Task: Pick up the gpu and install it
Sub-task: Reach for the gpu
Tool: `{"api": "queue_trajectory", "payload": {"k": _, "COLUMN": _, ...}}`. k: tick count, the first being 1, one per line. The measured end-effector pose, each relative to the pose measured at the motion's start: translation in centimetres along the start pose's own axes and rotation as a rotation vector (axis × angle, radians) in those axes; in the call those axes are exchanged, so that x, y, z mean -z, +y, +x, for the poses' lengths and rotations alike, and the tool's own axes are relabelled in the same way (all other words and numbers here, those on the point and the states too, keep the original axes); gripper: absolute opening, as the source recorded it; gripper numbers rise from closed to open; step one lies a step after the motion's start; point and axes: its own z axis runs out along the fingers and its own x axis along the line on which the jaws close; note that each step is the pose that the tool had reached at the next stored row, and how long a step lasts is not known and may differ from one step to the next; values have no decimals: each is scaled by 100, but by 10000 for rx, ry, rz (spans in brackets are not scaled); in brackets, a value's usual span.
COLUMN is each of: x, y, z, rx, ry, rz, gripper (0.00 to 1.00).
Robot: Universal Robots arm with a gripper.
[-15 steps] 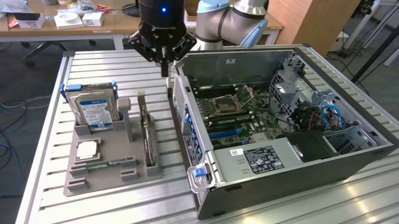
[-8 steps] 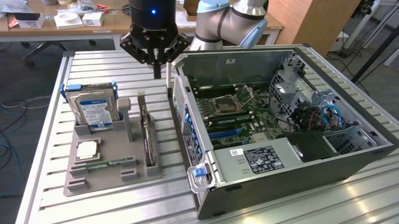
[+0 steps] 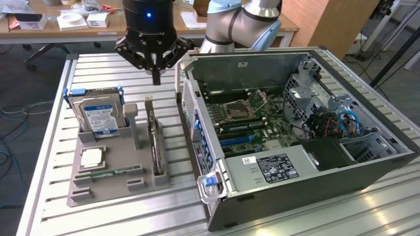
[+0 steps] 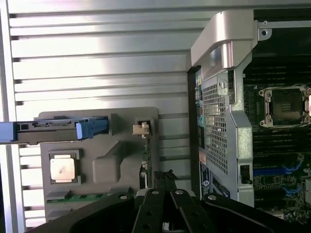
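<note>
The gpu is a thin dark card standing on its long edge in a slot of the grey holder tray, on the tray side nearest the computer. In the wrist view the gpu shows edge-on, with its metal bracket at one end. My gripper hangs above the far end of the card, well clear of it, its fingers pressed together and holding nothing. The wrist view has the same shut gripper just over the card's edge.
The open computer case lies at the exterior view's right, motherboard exposed with blue slots. The tray also carries a silver hard drive, a CPU and a green memory stick. The slatted metal table is underneath.
</note>
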Motion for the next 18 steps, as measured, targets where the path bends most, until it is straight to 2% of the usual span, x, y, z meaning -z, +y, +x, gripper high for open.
{"api": "queue_trajectory", "payload": {"k": 8, "x": -21, "y": -12, "z": 173, "rx": -3, "ry": 2, "rz": -1, "gripper": 10}}
{"api": "queue_trajectory", "payload": {"k": 18, "x": -20, "y": -24, "z": 185, "rx": -2, "ry": 4, "rz": 1, "gripper": 10}}
